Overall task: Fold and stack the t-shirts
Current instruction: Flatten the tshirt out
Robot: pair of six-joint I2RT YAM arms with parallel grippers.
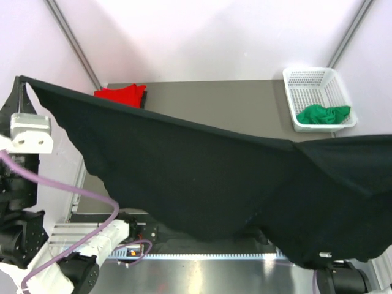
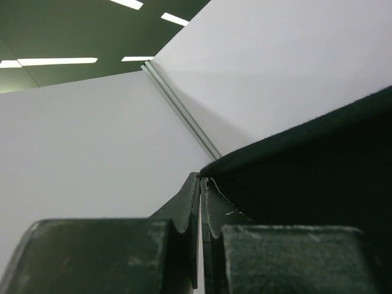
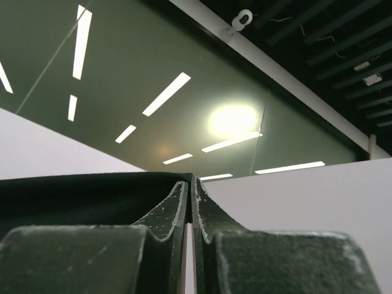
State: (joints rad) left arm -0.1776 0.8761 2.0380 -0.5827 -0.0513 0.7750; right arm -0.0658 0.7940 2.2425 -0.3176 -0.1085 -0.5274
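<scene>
Hanging stretched in mid-air above the table [image 1: 214,101], the black t-shirt [image 1: 202,177] spans L to R across your top view. Its upper edge is taut and slopes down toward the R, w/ the lower hem sagging at the near side. Your left gripper [image 2: 200,180] is clamped tight on one corner, raised high at the L. Your right gripper [image 3: 191,182] is pinched closed on the other end, cloth draping off to its L. Beyond it, a red t-shirt [image 1: 122,95] lies bunched at the table's far-L corner. A green t-shirt [image 1: 323,114] sits crumpled in the white mesh basket [image 1: 309,78] at far R.
</scene>
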